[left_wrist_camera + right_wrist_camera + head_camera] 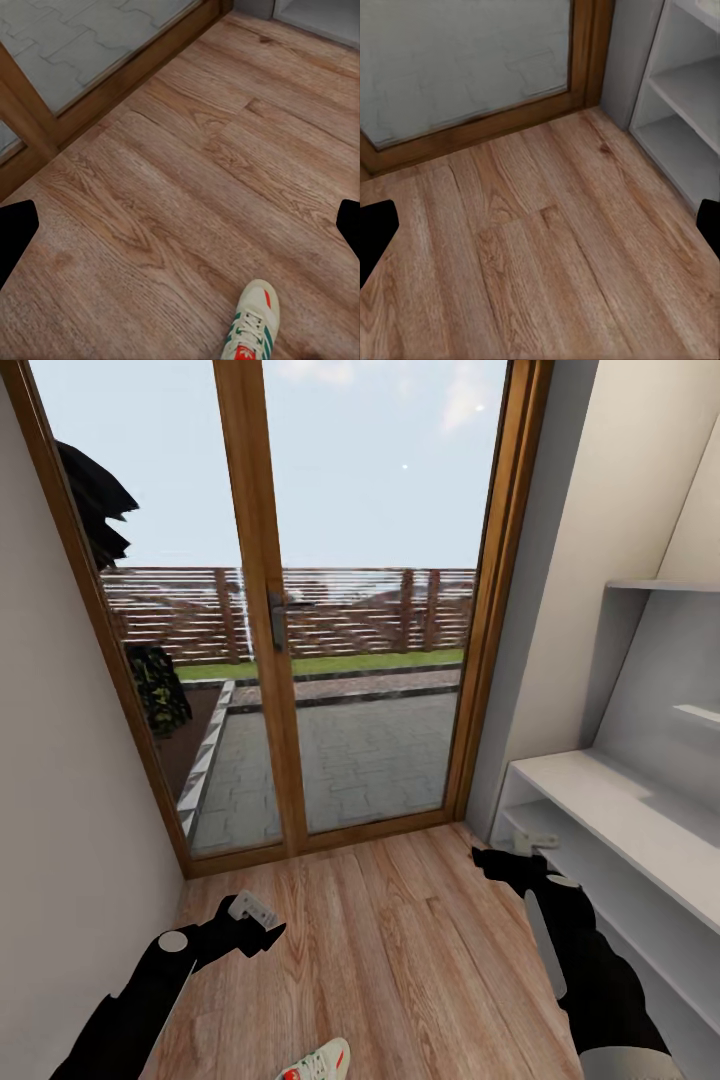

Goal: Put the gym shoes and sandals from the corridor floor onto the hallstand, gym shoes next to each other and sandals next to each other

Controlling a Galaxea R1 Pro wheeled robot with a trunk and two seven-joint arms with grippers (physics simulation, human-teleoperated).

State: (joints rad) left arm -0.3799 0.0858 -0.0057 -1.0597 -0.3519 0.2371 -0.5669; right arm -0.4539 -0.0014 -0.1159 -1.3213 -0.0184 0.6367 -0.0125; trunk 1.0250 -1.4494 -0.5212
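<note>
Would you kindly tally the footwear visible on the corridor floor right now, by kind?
Gym shoes: 1, the gym shoe lying on the corridor floor.
Sandals: 0 in sight.
Total: 1.

No text, label or number is readable.

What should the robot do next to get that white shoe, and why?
Probably lower the left gripper toward the gym shoe. The shoe lies on the corridor floor close to that arm, both grippers look open and empty, and the hallstand has bare shelves.
</note>
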